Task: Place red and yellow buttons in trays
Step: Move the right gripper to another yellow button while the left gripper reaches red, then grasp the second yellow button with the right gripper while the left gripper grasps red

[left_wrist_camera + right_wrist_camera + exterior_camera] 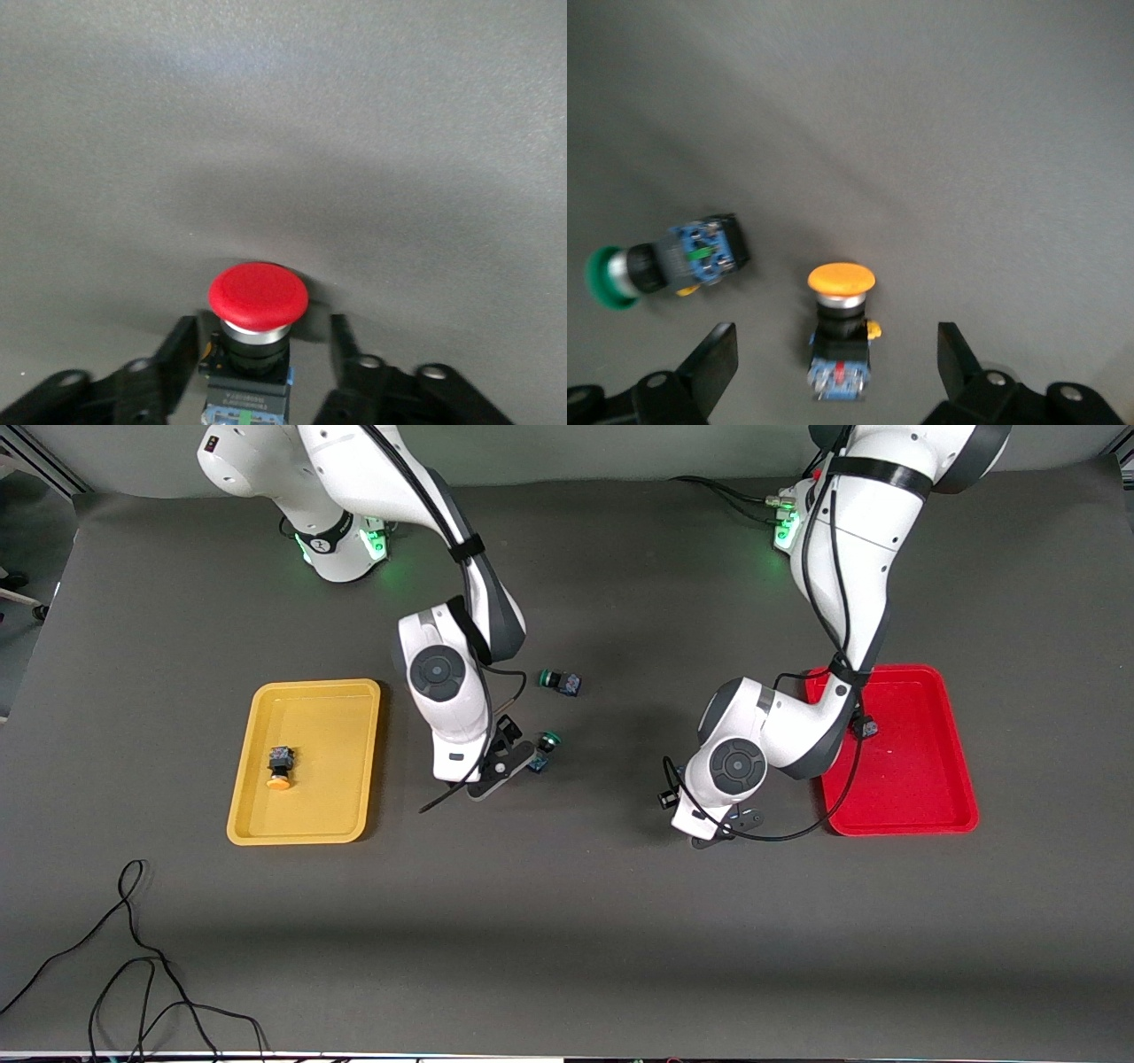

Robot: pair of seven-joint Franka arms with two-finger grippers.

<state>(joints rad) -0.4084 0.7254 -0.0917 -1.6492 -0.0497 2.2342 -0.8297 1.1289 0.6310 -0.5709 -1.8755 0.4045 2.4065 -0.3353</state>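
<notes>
Red is the colour that matters at the left end effector (262,323). Its fingers (182,345) stand apart on either side of the red button (259,290), with a thin gap at each side of the dark body, so I judge nothing is clamped yet. The button's long axis seems to run between the fingers, cap end away from the wrist, so a plain squeeze across the body should hold it. The left arm reaches low over the tabletop (567,921), elbow bent, and the red tray (912,779) lies just beside it, making for a short carry.

The right end effector (836,330) is spread wide over a yellow button (842,279) lying the same way, a green button (664,261) close beside it. The yellow tray (328,726), already holding one yellow-capped switch (281,769), is near that arm.
</notes>
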